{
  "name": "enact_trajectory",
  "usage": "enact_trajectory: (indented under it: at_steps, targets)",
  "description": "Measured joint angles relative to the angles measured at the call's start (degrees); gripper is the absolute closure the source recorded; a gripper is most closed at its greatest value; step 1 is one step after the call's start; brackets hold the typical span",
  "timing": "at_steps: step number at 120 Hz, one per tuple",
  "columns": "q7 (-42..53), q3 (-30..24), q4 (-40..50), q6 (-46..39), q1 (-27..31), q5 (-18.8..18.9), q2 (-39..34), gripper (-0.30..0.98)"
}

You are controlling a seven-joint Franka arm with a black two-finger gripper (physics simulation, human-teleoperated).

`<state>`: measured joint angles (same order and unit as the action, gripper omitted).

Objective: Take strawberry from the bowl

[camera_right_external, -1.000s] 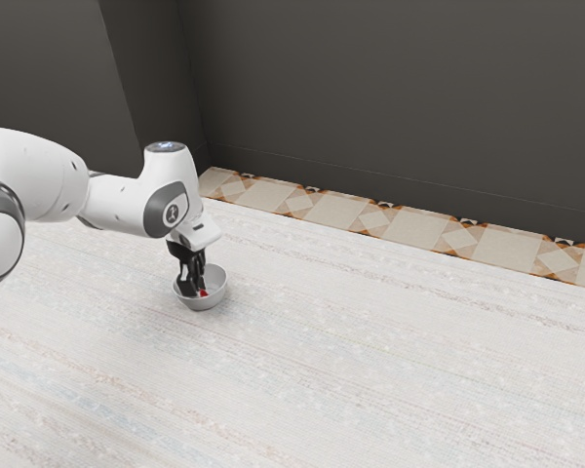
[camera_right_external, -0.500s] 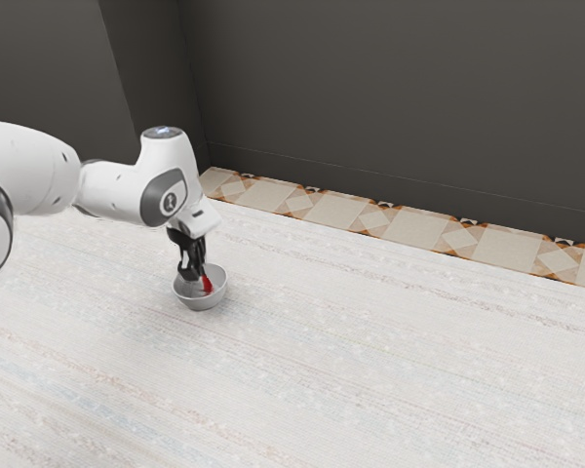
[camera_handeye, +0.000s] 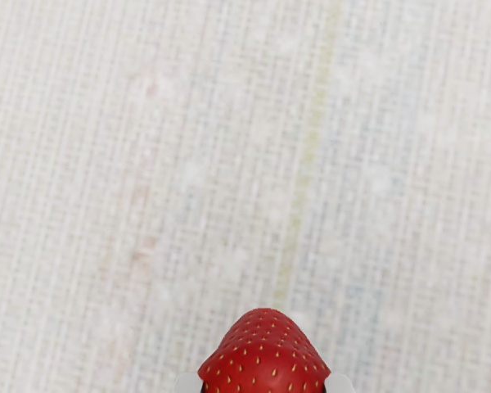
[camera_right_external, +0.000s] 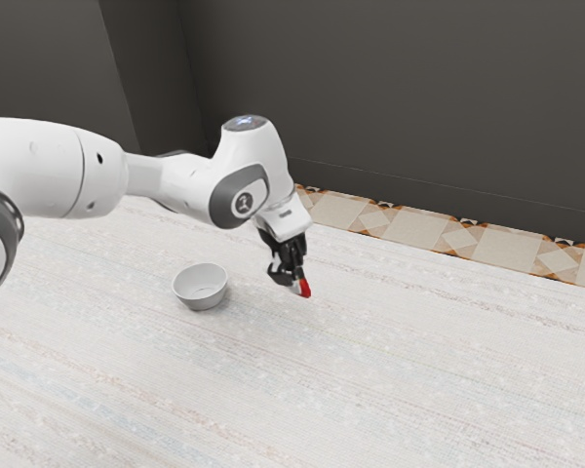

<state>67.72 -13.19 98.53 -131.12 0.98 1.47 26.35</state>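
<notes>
One tool (camera_right_external: 297,284) is gripping one strawberry (camera_right_external: 306,290) from both sides, standing open just by the fruit's width, near the centre of the exterior view. One pale bowl (camera_right_external: 201,298) is sitting farther left, apart from both. A whitish, streaky tabletop (camera_right_external: 370,370) is spreading beneath; patterned tiles (camera_right_external: 409,226) are running rightward below a dark wall (camera_right_external: 400,97).

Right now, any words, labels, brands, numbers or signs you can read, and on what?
None readable.
Round badge on the arm: pale symbol, too small to make out.
Top cap of the arm: bluish-white mark, too small to read.
White casing: small dark mark, can't tell if text.
Strawberry, bowl: no lettering seen.
</notes>
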Motion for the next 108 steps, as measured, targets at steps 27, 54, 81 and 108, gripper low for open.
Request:
enact_trajectory:
  at_steps: [27,54,81,108]
  targets:
    - [-0.3,-0.2,0.0,-0.2,0.0,-0.5,0.2,0.27]
    - [-4.4,0.4,1.8,7.1,5.7,-0.1,-9.5,0.10]
    - [-20.5,16.0,-8.7,28.1,-3.2,4.9,-24.7,0.03]
    - [-32.2,22.9,-10.9,38.7,-11.0,3.7,-25.1,0.01]
